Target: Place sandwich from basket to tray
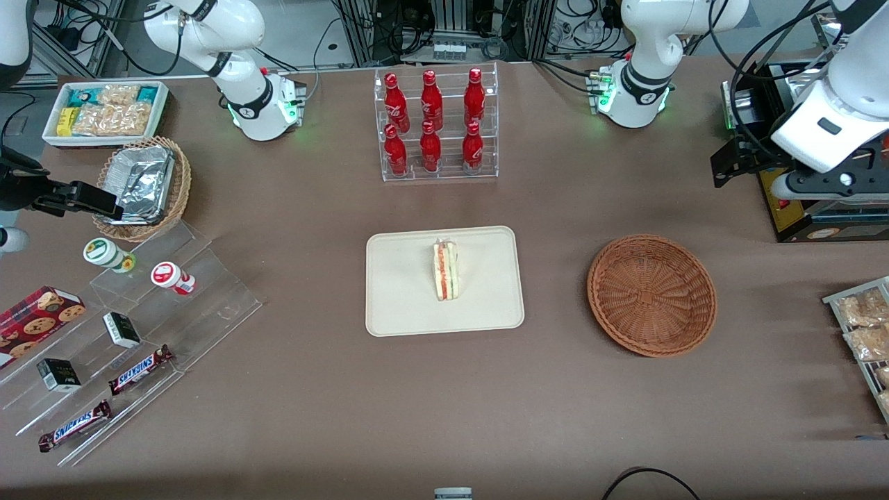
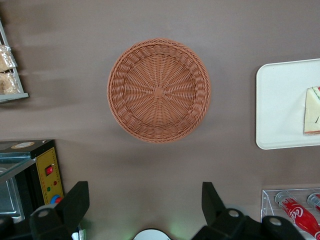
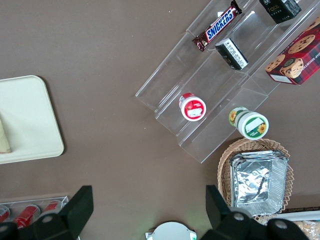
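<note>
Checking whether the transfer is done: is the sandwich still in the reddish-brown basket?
No. The basket holds nothing, the sandwich stands on the tray, and the open gripper hangs above the table beside the basket.

A robotics lab: cable-strewn equipment racks edge a table staged like a snack shop.

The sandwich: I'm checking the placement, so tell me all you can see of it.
The sandwich is a pale bread wedge with red-orange and green filling layers showing along its edge. It rests on the tray, near the middle, touching nothing else. The basket is empty. The gripper is open, high above the table near the basket.
</note>
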Tool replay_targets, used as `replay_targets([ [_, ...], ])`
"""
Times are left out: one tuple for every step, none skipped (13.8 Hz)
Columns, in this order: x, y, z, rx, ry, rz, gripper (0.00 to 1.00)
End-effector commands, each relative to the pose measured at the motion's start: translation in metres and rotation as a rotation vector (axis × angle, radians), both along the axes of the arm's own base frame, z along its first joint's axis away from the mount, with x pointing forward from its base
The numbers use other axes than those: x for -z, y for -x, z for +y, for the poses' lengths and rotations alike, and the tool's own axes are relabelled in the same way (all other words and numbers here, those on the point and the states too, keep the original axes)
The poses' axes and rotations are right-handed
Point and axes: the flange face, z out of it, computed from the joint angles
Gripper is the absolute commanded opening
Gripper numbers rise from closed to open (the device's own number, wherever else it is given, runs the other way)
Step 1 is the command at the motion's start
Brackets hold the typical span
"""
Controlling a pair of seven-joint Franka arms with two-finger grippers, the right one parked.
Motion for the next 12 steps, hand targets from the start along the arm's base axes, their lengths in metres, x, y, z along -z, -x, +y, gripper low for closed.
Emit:
replay_targets([
  [-0.012,0.014,0.007,0.003,0.017,-0.013,0.99],
  [-0.012,0.013,0.009,-0.003,0.018,-0.016,0.99],
  [-0.009,0.01,0.009,-0.003,0.017,-0.015,0.99],
  [-0.007,0.006,0.009,-0.01,0.017,-0.014,0.99],
  [-0.005,0.0,0.01,-0.015,0.017,-0.011,0.99],
  [-0.002,-0.005,0.013,-0.02,0.016,-0.008,0.99],
  [-0.003,-0.006,0.02,-0.029,0.018,-0.009,0.99],
  [-0.003,-0.006,0.02,-0.026,0.018,-0.007,0.99],
  [-0.004,-0.005,0.022,-0.027,0.015,-0.006,0.99],
  [-0.005,-0.005,0.027,-0.037,0.017,-0.008,0.99],
  [-0.008,-0.006,0.038,-0.056,0.022,-0.013,0.99],
  [-0.009,-0.005,0.038,-0.056,0.023,-0.015,0.99],
])
